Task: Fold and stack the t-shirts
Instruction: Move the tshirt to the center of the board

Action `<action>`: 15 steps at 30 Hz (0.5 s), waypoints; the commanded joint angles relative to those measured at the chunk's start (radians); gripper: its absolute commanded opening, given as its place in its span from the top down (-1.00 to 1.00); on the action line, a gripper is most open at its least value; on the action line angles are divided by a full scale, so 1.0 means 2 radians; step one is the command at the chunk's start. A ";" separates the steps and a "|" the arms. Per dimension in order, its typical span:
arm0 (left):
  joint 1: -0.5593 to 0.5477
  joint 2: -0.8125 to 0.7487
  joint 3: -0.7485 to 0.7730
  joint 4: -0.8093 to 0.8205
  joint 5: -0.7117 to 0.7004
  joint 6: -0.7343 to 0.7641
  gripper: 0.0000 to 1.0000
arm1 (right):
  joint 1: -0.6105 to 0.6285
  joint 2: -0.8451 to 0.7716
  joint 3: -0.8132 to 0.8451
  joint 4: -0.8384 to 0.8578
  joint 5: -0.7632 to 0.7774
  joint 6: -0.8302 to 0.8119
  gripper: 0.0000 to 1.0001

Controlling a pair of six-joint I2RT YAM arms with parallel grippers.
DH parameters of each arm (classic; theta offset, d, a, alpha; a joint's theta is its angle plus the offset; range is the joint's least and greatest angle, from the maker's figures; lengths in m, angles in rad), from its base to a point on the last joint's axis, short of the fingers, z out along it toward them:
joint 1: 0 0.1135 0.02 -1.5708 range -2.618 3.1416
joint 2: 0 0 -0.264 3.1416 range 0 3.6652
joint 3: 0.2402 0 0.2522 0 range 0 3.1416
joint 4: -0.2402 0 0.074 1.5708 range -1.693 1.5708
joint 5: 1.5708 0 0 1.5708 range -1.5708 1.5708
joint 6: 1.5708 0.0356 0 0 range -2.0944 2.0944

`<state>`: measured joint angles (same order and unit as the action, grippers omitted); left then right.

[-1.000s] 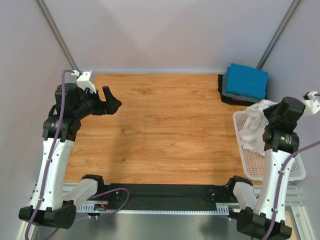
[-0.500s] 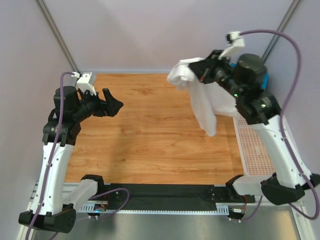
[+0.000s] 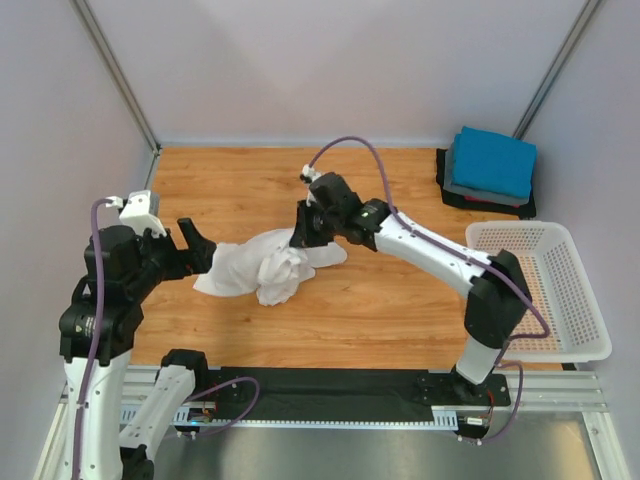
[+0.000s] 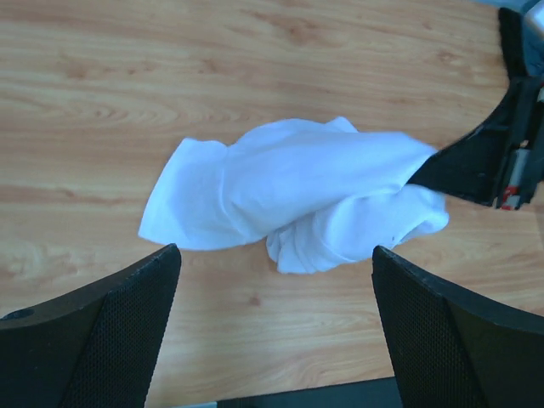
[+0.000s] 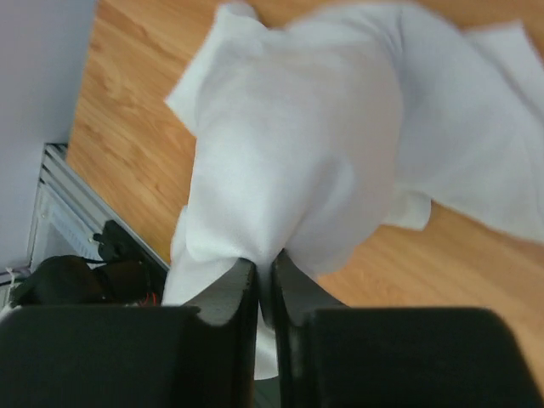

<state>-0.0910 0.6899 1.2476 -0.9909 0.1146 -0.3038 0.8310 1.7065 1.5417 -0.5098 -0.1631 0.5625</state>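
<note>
A large white t-shirt [image 3: 262,268] lies crumpled on the wooden table [image 3: 400,300], left of centre. My right gripper [image 3: 303,238] reaches across from the right and is shut on the cloth's right end; the right wrist view shows its jaws [image 5: 264,265] pinching a fold of the white t-shirt [image 5: 297,127]. Wide open, my left gripper [image 3: 200,250] hovers just left of the heap with nothing between its fingers. In the left wrist view the shirt [image 4: 289,187] lies beyond the left gripper [image 4: 276,255]. A bright blue folded t-shirt [image 3: 492,160] tops a stack of grey and black ones at the back right.
A white perforated basket [image 3: 590,352] stands at the right edge of the table with nothing visible in it. Grey walls close in on the left, back and right. A black strip runs along the table's near edge between the arm bases.
My right arm lifted the white t-shirt out of the basket, swung it across and lowered it onto the table left of centre. The left arm drew back toward the near side.
</note>
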 commanded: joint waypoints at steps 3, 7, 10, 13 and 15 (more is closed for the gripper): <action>0.001 0.001 -0.079 -0.037 -0.002 -0.145 -0.98 | 0.006 0.064 -0.051 -0.043 -0.031 0.059 0.24; 0.001 -0.015 -0.199 0.073 0.123 -0.225 -0.89 | 0.003 0.044 -0.073 -0.061 -0.009 0.044 -0.55; 0.000 -0.037 -0.251 0.117 0.120 -0.264 -0.88 | -0.016 0.003 -0.083 -0.086 0.008 0.029 -0.70; -0.008 -0.041 -0.283 0.149 0.121 -0.294 -0.88 | -0.053 -0.047 -0.103 -0.103 0.005 0.013 -0.75; -0.023 -0.041 -0.302 0.196 0.122 -0.306 -0.87 | -0.083 -0.079 -0.109 -0.117 0.009 0.003 -0.75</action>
<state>-0.1089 0.6239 0.6617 -0.7940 0.3103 -0.8104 0.7364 1.6730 1.3331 -0.7067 -0.1738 0.6117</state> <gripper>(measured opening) 0.941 0.874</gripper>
